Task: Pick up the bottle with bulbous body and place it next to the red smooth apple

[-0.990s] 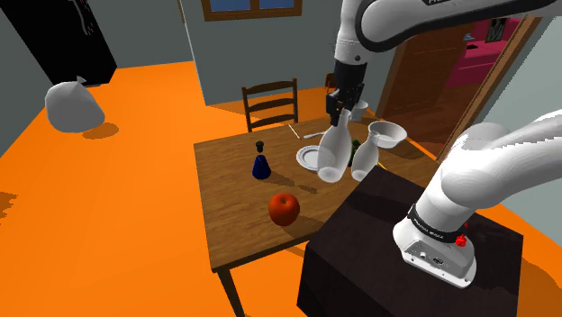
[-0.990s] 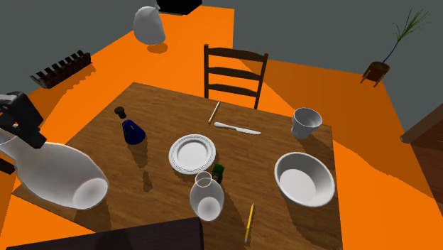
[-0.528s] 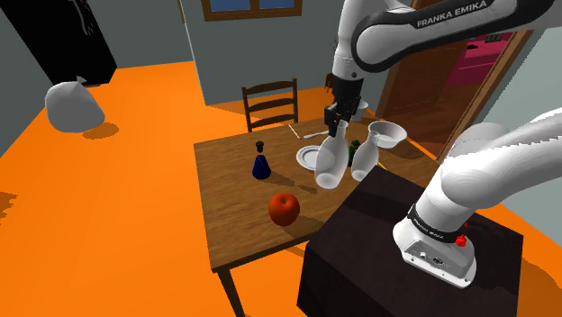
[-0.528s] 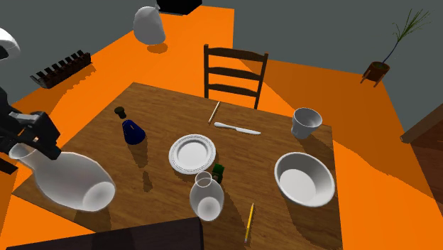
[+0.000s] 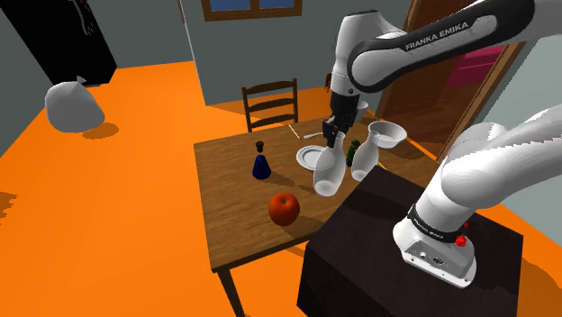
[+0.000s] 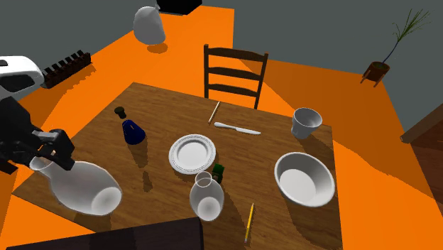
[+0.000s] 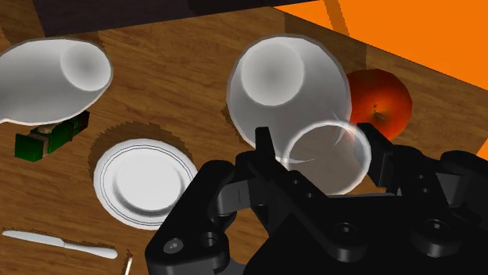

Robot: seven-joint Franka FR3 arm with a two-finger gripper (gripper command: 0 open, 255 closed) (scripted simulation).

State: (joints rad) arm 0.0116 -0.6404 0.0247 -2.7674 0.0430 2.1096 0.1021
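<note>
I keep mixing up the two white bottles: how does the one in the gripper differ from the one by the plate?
The held bottle is clasped at its neck by the gripper; the free bottle stands untouched on the table. The held bottle hangs near the red apple; the free bottle sits beside a small green thing. Both are plain white, narrow-necked over a wide body.

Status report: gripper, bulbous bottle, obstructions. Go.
Black gripper shut on neck of white bulbous bottle. Bottle above wooden table, red smooth apple close by, not touching. Small blue flask off the path.
</note>
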